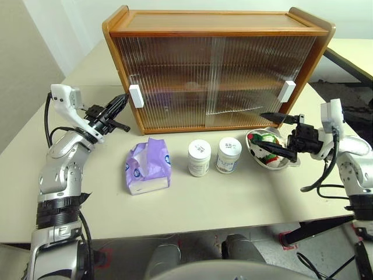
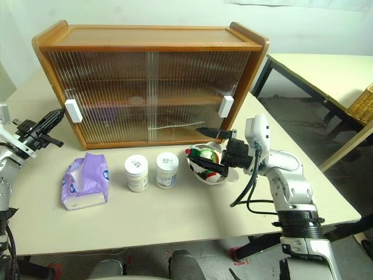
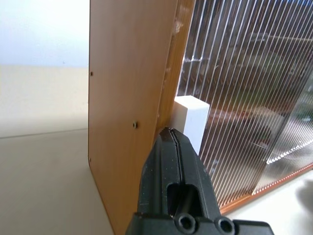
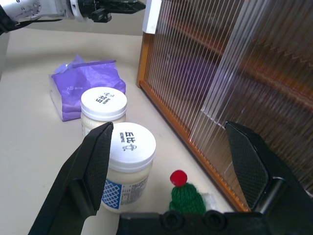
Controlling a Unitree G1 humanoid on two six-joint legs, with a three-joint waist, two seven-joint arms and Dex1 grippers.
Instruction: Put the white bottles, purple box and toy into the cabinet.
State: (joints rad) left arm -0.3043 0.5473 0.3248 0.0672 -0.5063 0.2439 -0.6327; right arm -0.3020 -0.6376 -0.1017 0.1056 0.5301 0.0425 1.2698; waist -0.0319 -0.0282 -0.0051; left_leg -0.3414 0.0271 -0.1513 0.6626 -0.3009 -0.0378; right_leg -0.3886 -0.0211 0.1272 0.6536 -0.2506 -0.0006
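From the head views, the cabinet (image 1: 215, 64) is being seen at the back of the bench (image 1: 204, 204), both ribbed doors drawn across. The left gripper (image 1: 120, 104) is being held with its fingers pressed together, empty, just beside the left white handle (image 1: 136, 95). In front are lying the purple box (image 1: 148, 167), then the two white bottles (image 1: 199, 157) (image 1: 228, 154) side by side, their label print too small to be read. The toy (image 1: 267, 144) is sitting in a metal bowl (image 1: 262, 158), with the right gripper (image 1: 278, 134) spread wide around it, nothing gripped.

In the left wrist view, the closed fingers (image 3: 177, 161) are being pointed at the handle (image 3: 191, 121) by the cabinet's wooden side.

In the right wrist view, dark lettering is showing on both lids (image 4: 131, 141) (image 4: 103, 103), readable; the toy's green cap (image 4: 186, 198) is lying between the open fingers.
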